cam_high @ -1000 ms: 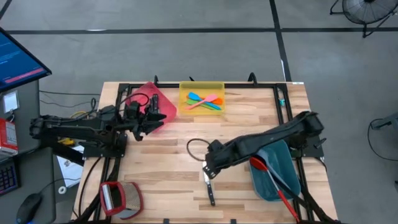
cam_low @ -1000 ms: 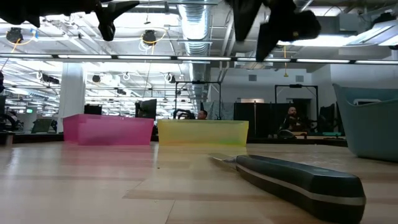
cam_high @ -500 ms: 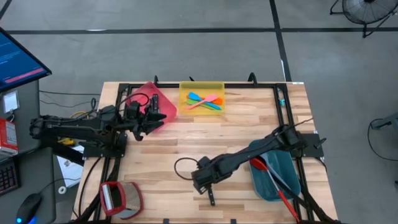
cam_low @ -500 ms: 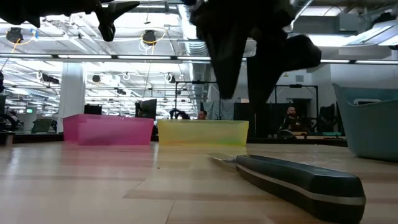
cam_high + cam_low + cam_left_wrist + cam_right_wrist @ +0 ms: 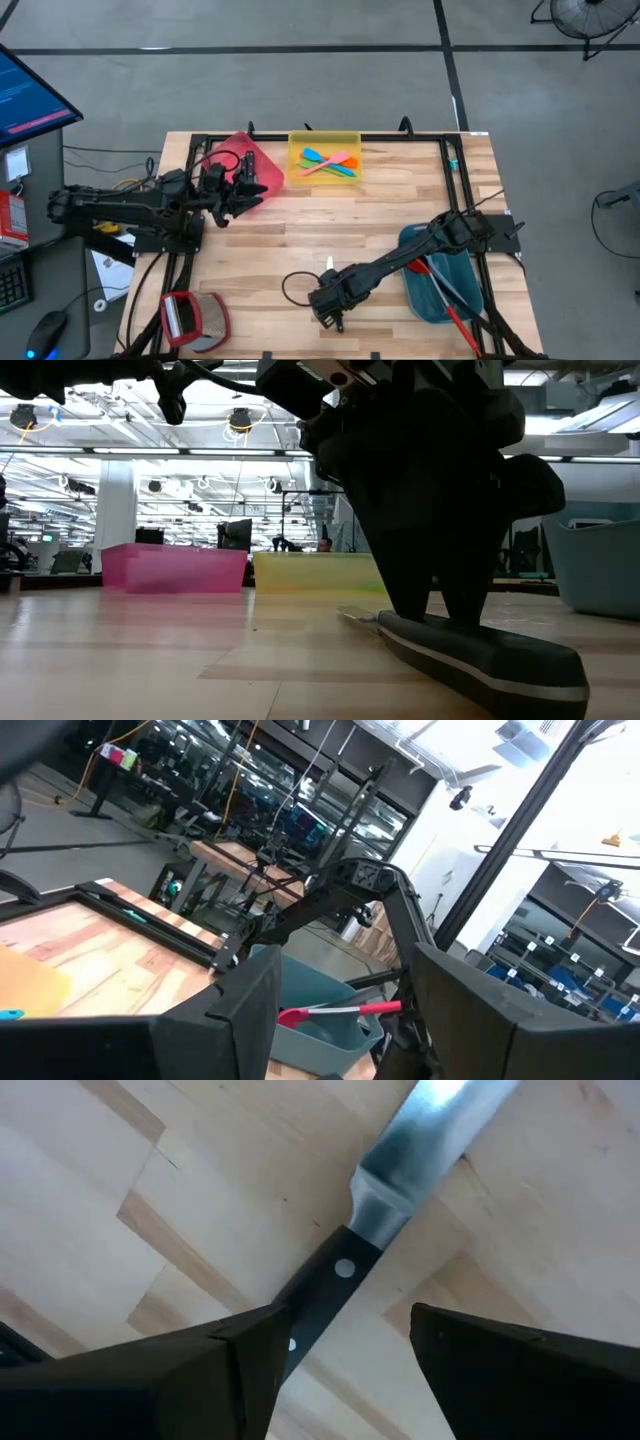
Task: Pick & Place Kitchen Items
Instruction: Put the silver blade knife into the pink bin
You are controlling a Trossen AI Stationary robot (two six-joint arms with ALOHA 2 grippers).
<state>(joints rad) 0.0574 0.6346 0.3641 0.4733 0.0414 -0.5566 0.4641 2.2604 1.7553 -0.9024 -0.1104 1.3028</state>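
A black-handled steel knife (image 5: 329, 266) lies flat on the wooden table near its front edge; it also shows in the low view (image 5: 500, 658) and the right wrist view (image 5: 338, 1272). My right gripper (image 5: 331, 308) is open and low over the knife's handle. One finger stands on each side of the handle in the right wrist view (image 5: 350, 1322) and reaches down to it in the low view (image 5: 435, 615). My left gripper (image 5: 255, 188) is open and empty, held above the near edge of the pink bin (image 5: 250, 162); the left wrist view (image 5: 345, 1030) shows the gap between its fingers. My right gripper comes at the knife's riveted handle (image 5: 318, 1295) from above, pointing down, with its open fingers (image 5: 405, 595) across the handle. The knife lies flat on the table. I cannot tell whether the fingers touch the handle.
A yellow bin (image 5: 324, 140) at the back centre holds blue, orange and green spatulas. A teal bin (image 5: 450, 262) at the right holds a long red spoon (image 5: 445, 296). A red and grey object (image 5: 195, 318) lies at the near left. A black cable loop (image 5: 293, 286) hangs beside my right gripper.
My right gripper has gone toward the table's near edge and down, from above the knife's blade end to low over its handle. The knife has stayed where it was.
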